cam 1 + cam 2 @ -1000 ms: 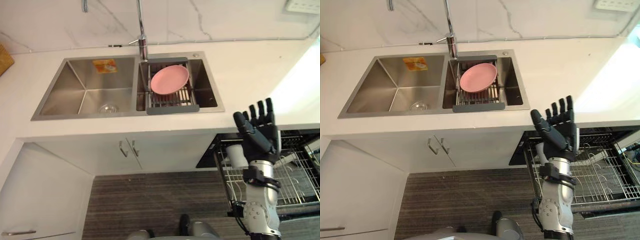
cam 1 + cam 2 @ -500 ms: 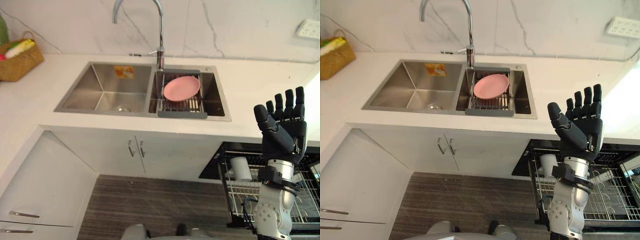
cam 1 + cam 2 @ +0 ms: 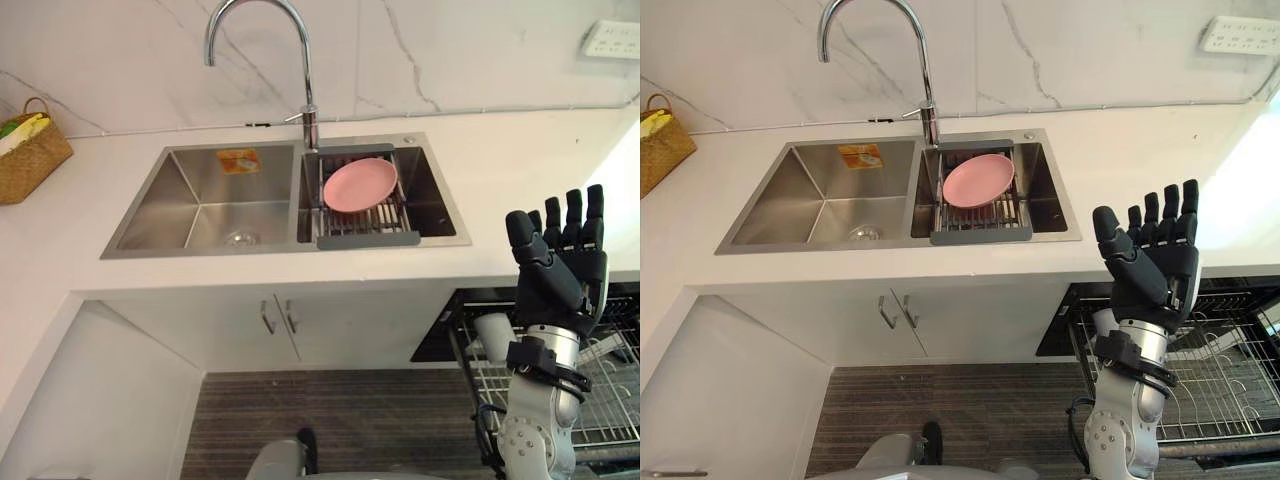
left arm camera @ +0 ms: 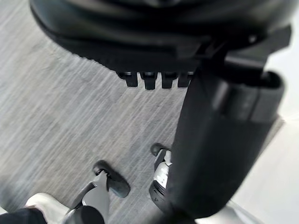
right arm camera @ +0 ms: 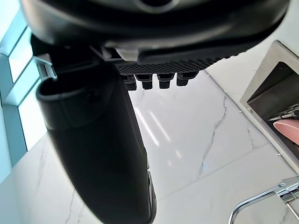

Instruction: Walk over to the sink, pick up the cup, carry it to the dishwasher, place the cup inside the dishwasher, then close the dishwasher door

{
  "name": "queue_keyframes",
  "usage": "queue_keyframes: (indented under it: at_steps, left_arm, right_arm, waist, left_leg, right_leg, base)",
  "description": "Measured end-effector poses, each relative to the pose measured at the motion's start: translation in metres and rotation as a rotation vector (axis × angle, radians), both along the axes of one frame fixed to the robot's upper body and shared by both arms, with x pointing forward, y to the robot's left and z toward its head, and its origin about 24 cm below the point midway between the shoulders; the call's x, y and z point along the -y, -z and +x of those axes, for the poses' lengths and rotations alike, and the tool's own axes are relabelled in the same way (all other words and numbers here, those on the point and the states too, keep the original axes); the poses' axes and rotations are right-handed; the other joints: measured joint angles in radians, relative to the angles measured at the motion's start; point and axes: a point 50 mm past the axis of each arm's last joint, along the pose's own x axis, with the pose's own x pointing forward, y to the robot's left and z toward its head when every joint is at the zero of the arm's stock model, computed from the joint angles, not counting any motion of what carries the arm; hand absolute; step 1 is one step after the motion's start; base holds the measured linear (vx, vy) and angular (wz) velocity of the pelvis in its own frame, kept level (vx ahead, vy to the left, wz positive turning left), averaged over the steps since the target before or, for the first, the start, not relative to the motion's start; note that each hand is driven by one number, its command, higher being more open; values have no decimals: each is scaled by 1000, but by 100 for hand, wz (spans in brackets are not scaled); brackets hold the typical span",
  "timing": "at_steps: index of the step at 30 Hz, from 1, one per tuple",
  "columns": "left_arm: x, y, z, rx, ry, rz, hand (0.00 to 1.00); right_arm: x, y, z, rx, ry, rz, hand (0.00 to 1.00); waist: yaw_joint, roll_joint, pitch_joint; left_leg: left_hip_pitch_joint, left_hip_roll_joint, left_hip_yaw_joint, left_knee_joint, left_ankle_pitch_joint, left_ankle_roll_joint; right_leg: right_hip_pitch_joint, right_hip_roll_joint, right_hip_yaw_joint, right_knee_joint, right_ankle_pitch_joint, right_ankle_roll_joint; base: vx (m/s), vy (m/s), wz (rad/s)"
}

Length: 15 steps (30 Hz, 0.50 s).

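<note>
— Is the cup dealt with, then?

— Looks so. A small white cup sits in the pulled-out wire dishwasher rack, lower right of the frame, just behind the wrist. The steel double sink, upper middle, holds a round pink plate on a drainer.

— What's left?

— Sliding the rack in and shutting the door, I'd say.

— And the hands?

— The dark right hand stands upright above the rack, fingers straight and spread, empty. The left hand hangs over the grey striped floor, fingers relaxed, holding nothing.
</note>
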Motion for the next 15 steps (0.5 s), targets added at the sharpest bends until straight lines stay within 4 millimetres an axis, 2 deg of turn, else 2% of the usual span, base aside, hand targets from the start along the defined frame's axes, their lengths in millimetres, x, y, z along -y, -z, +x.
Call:
queue_keyframes:
  at_steps: [1,2,3,4,5,6,7,8,9,10,12,13,14,15]
  left_arm:
    - [-3,-1,-8,-17,0,8,100]
    - [-4,-2,-11,-24,-1,11,100]
    - [-3,-1,-13,-36,1,9,100]
    - [-4,-1,-14,-40,7,11,100]
    - [-4,-1,-15,-44,20,11,100]
    - [-6,-1,-14,-44,26,13,100]
    - [-7,-1,-14,-43,23,15,100]
    - [-11,-2,-12,-36,26,27,100]
    - [-13,-2,-10,-37,36,36,100]
    - [-16,-3,-11,-47,52,38,100]
    - [-18,-3,-10,-51,54,39,100]
    - [-20,-4,-11,-52,54,42,100]
    - [-23,-5,-13,-55,51,54,100]
    - [-26,-6,-14,-54,53,63,100]
  right_arm:
    - [0,6,3,-22,-12,4,100]
    - [0,10,5,-36,-17,7,100]
    - [-1,16,13,-63,-33,15,100]
    - [-3,21,17,-81,-45,27,100]
    - [-4,25,19,-98,-52,34,100]
    - [-4,29,19,-116,-62,34,100]
    - [-5,30,19,-117,-68,33,100]
    - [-6,28,21,-102,-86,23,100]
    - [-7,26,22,-94,-96,17,100]
    - [-10,23,25,-76,-115,6,100]
    - [-10,20,27,-60,-123,1,100]
    - [-10,18,27,-55,-124,1,100]
    - [-10,20,24,-58,-122,9,100]
    - [-10,19,21,-57,-123,10,100]
  waist:
    - [2,-26,-16]
    - [2,-39,-24]
    - [8,-43,-26]
    - [8,-48,-23]
    - [3,-52,-17]
    - [1,-54,-9]
    - [-1,-46,-9]
    - [-6,-44,-12]
    - [-10,-43,-12]
    - [-21,-38,-8]
    - [-26,-38,-1]
    - [-26,-44,4]
    - [-33,-60,0]
    - [-22,-69,-6]
  left_leg:
    - [10,-16,8,-9,-22,4]
    - [23,-26,14,-25,-34,9]
    - [52,-25,29,-53,-39,16]
    - [84,-23,32,-78,-37,21]
    - [124,-20,30,-98,-39,28]
    - [178,-14,20,-107,-47,24]
    - [202,-3,13,-106,-58,13]
    - [216,19,3,-104,-63,5]
    - [217,32,-4,-102,-66,1]
    - [216,63,-22,-96,-79,-16]
    - [219,98,-44,-76,-112,-44]
    - [226,108,-54,-43,-146,-67]
    - [234,99,-81,-4,-191,-98]
    - [241,95,-87,12,-213,-110]
  right_leg:
    - [-1,-18,4,16,-14,11]
    - [-9,-28,6,46,-26,23]
    - [-88,-37,-11,223,-37,42]
    - [-162,-51,-36,392,-16,66]
    - [-225,-69,-56,545,18,61]
    - [-251,-90,-90,622,3,30]
    - [-270,-98,-108,613,-13,9]
    - [-302,-97,-123,548,-19,4]
    - [-320,-90,-125,497,-18,4]
    - [-357,-75,-122,387,-2,12]
    - [-400,-69,-91,208,94,16]
    - [-400,-72,-57,111,175,18]
    - [-342,-83,-27,125,335,20]
    - [-325,-92,-24,127,295,73]
  base:
    - [265,23,-16]
    - [287,-4,-30]
    - [263,3,-29]
    - [252,10,-25]
    - [271,22,-1]
    - [299,-1,12]
    - [347,-31,23]
    - [269,-51,23]
    - [258,-104,30]
    - [256,-153,28]
    - [256,-195,30]
    - [266,-258,48]
    - [277,-287,42]
    - [286,-347,21]
